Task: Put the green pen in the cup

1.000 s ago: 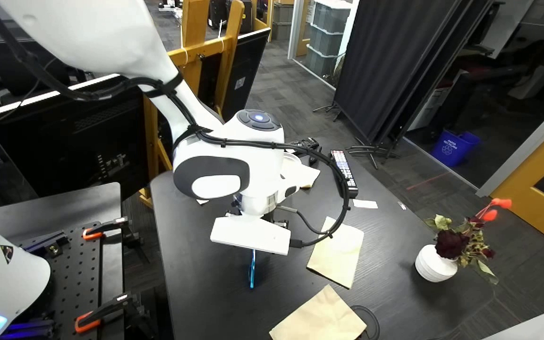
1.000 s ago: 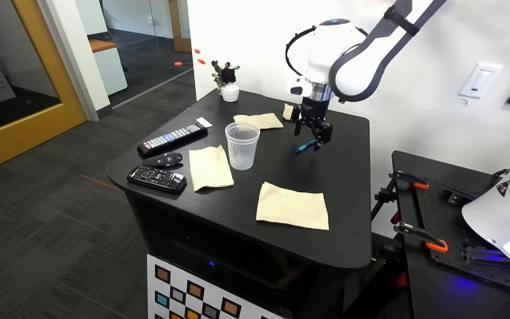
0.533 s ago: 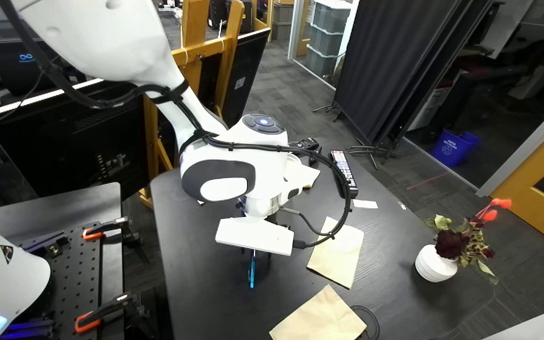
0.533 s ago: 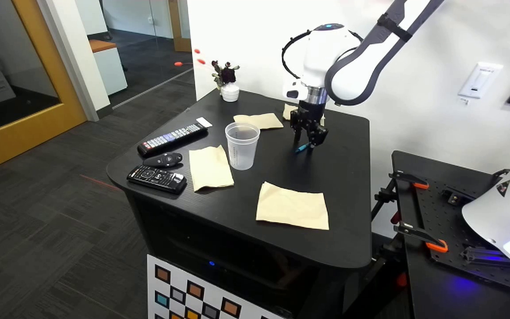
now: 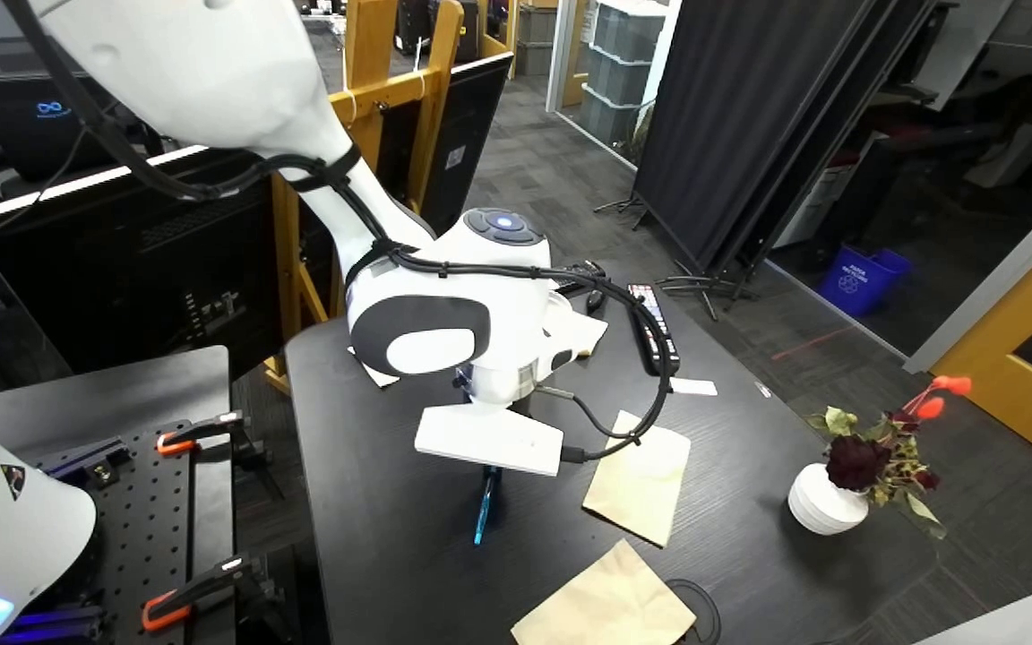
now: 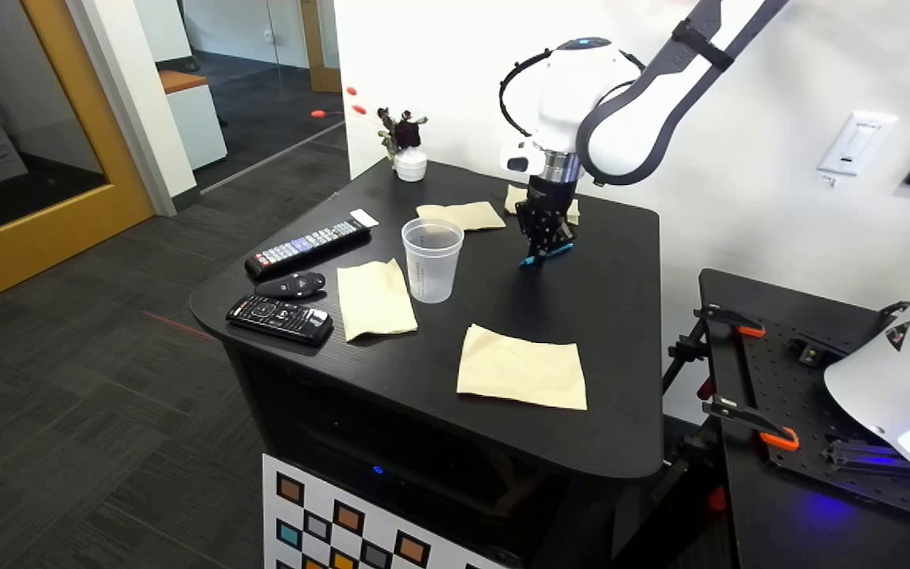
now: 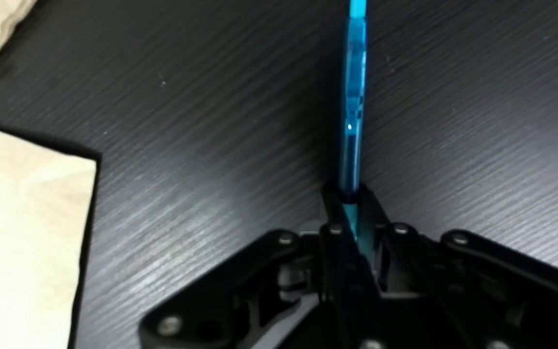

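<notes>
The slim teal-blue green pen [image 7: 355,72] runs up from between my fingertips in the wrist view, the far part of it over the dark tabletop. My gripper [image 7: 349,196] is shut on the pen near its lower end there. In both exterior views the pen [image 6: 559,250] [image 5: 484,512] sticks out from under the gripper [image 6: 536,253], low at the table; whether it still touches the surface I cannot tell. A translucent cup [image 6: 433,265] stands upright on the table, apart from the gripper; the arm hides most of it in an exterior view.
Beige paper sheets lie around: one [image 6: 376,300] beside the cup, another [image 6: 522,367] nearer the table edge, one [image 6: 463,215] behind. A long black remote [image 6: 309,248] and two smaller ones sit at a side edge. A white flower pot [image 5: 827,500] stands at a corner.
My gripper came down over the pen, its jaws closed on it, and then it rose slightly. The pen has turned a little. The cup has not moved.
</notes>
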You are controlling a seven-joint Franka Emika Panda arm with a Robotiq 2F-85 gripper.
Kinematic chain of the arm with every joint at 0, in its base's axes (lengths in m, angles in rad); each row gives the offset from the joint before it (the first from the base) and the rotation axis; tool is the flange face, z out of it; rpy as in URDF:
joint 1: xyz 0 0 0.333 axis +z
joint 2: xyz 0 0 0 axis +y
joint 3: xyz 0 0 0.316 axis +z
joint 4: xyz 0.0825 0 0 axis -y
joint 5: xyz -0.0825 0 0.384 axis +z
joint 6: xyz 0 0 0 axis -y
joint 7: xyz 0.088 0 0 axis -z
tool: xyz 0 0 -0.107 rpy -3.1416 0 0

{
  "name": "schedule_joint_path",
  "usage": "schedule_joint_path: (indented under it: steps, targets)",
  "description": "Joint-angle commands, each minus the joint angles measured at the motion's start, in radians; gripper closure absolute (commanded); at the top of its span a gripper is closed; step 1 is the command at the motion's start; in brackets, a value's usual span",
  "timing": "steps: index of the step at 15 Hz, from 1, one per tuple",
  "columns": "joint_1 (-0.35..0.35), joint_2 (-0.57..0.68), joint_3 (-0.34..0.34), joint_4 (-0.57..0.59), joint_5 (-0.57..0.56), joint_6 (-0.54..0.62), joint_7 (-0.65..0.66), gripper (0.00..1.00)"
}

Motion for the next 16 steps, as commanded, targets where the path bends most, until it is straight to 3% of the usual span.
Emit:
schedule_joint_path:
  steps: [1,8,16]
  targets:
    - [-0.038,-0.026,0.042,0.007,0.009,-0.025,0.041,0.97]
    - [-0.108,-0.185,0.143,-0.013,0.177,-0.086,-0.004,0.97]
    - [-0.055,-0.383,0.113,-0.020,0.394,-0.159,-0.058,0.97]
